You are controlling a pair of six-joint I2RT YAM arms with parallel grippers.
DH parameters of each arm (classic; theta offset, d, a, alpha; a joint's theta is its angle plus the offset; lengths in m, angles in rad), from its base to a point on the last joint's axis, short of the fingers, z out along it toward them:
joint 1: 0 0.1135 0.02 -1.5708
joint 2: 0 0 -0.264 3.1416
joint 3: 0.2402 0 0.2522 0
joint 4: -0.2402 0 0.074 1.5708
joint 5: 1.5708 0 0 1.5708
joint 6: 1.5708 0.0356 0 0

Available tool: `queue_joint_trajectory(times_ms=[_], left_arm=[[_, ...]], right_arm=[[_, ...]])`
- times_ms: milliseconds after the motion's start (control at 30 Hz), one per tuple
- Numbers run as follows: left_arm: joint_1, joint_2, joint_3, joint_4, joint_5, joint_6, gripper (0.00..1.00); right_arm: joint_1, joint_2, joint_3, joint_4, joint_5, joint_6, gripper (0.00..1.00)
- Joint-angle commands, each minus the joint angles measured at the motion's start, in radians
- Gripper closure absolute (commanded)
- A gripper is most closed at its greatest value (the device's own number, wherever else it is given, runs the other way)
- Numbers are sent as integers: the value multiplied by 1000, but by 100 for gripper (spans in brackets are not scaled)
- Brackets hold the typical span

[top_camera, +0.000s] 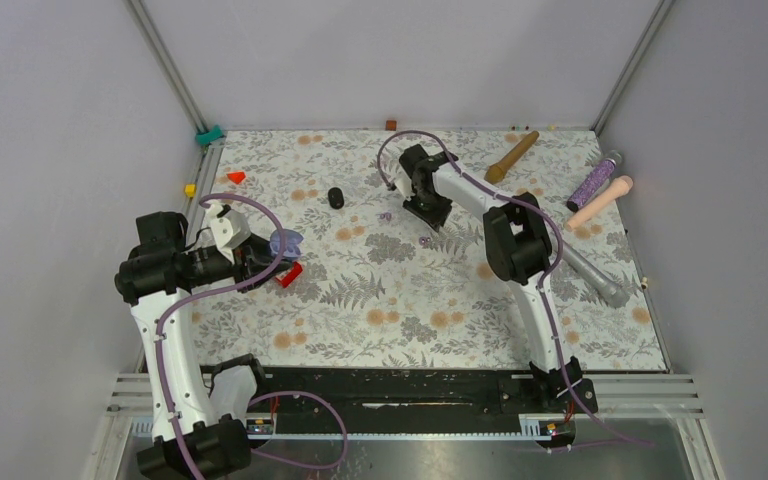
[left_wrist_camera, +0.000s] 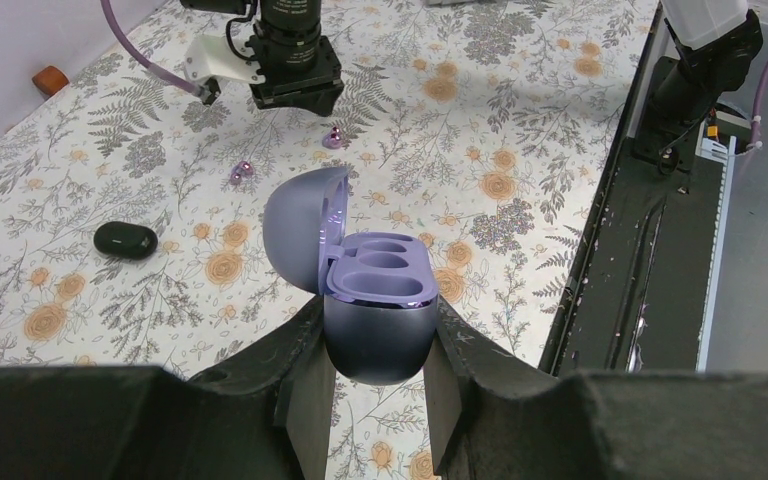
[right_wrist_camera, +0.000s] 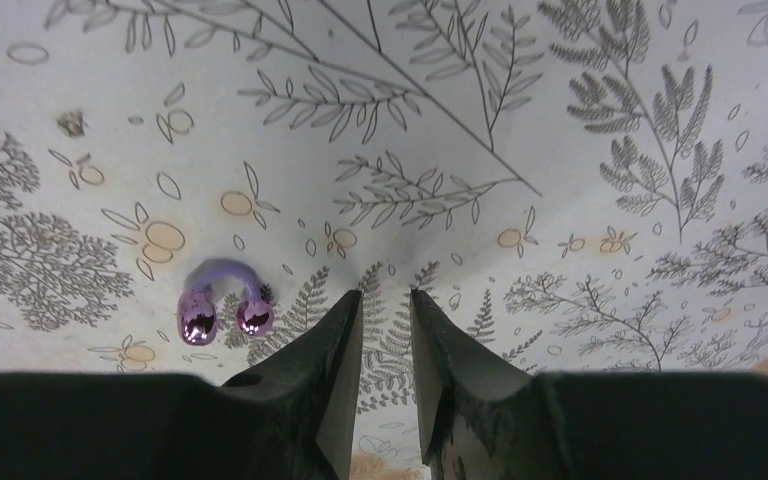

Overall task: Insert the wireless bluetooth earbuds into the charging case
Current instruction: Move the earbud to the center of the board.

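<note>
My left gripper (top_camera: 276, 254) is shut on the purple charging case (left_wrist_camera: 375, 300) and holds it above the mat, lid open; both wells are empty. It shows in the top view (top_camera: 285, 243) too. Two pale purple earbuds lie on the mat (left_wrist_camera: 333, 137) (left_wrist_camera: 241, 172), also seen from above (top_camera: 385, 216) (top_camera: 424, 240). My right gripper (top_camera: 423, 207) hangs low over the mat, jaws narrowly open and empty (right_wrist_camera: 386, 300). One shiny purple earbud (right_wrist_camera: 222, 305) lies just left of its fingers, untouched. No black buds show; a black oval pod (top_camera: 336, 198) lies closed.
A red piece (top_camera: 288, 275) lies under my left gripper. A brown handle (top_camera: 512, 157), a glittery purple stick (top_camera: 594, 180), a pink one (top_camera: 600, 202) and a grey one (top_camera: 590, 270) lie at the right. A red wedge (top_camera: 236, 177) and yellow block (top_camera: 190, 189) lie at the left.
</note>
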Motion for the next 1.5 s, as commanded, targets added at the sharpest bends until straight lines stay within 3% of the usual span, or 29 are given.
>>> queue_joint_trajectory(times_ms=[0, 700, 1000, 1167, 1467], left_arm=[[10, -7, -4, 7, 60, 33, 100], [24, -24, -8, 7, 66, 35, 100], [30, -29, -10, 9, 70, 36, 100], [32, -28, -8, 9, 71, 33, 100], [41, -39, -10, 10, 75, 32, 100]], right_arm=[[7, 44, 96, -67, -67, 14, 69], [77, -69, -121, -61, -172, -30, 70], [18, -117, -108, -132, -250, -4, 69], [-29, -83, -51, -140, -327, 26, 68], [-103, 111, 240, -279, -468, 108, 63]])
